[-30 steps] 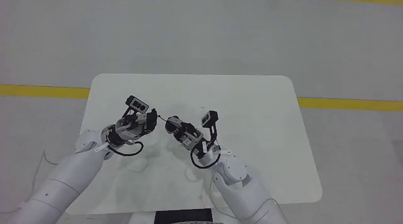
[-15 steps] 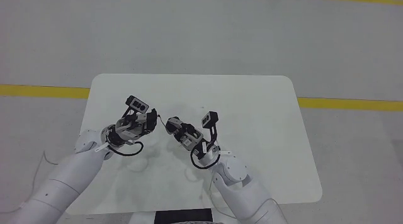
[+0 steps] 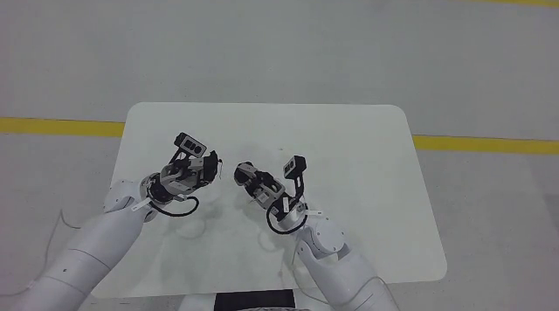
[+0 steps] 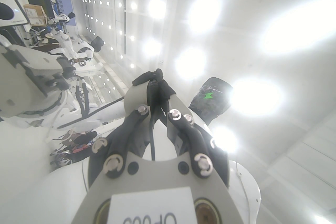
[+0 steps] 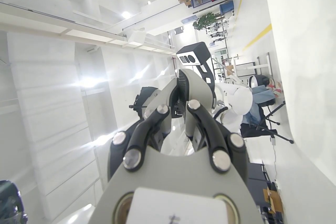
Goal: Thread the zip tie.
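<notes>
Left wrist view: blk zip tie (image 4: 152, 139) tight in left claw (image 4: 155, 83).

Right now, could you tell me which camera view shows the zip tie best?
The left wrist view: there the zip tie runs as a thin black strap between the shut fingers of the left gripper. The top view leaves it too small to tell, and in the right wrist view I cannot pick it out.

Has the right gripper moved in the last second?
Yes: the right gripper shifted slightly toward the table's right edge, away from the left gripper.
</notes>
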Controlling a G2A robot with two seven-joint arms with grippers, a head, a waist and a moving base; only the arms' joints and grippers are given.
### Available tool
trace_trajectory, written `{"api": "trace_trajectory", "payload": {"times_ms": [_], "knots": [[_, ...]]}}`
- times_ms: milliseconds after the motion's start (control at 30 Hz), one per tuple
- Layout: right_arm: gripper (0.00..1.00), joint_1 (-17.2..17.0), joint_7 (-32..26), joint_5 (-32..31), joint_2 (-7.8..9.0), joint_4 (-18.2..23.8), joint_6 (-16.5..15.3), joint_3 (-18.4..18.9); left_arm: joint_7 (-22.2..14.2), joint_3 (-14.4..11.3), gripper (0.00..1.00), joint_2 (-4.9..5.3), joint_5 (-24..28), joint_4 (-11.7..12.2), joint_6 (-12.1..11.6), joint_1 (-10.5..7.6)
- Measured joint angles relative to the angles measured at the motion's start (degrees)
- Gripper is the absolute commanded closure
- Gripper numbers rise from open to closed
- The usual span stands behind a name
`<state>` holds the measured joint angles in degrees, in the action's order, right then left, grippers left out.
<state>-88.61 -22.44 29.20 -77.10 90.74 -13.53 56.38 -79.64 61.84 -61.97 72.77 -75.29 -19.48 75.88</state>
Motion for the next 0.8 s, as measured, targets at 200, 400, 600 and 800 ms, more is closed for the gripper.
{"api": "trace_trajectory", "payload": {"times_ms": [200,400,600,800], "knots": [[0.0,-1.44,1.75,-6.23,0.71,2.42,-0.82,2.06,0.0,0.0,1.0,0.0,0.0,0.0,0.0,0.0],[0.0,-4.8,3.66,-16.06,1.93,7.63,-0.47,5.45,0.0,0.0,1.0,0.0,0.0,0.0,0.0,0.0],[0.0,-5.1,3.99,-17.51,2.06,8.18,-0.15,5.89,0.0,0.0,1.0,0.0,0.0,0.0,0.0,0.0],[0.0,-5.44,4.85,-18.63,2.22,8.78,-0.6,6.65,0.0,0.0,1.0,0.0,0.0,0.0,0.0,0.0]]}}
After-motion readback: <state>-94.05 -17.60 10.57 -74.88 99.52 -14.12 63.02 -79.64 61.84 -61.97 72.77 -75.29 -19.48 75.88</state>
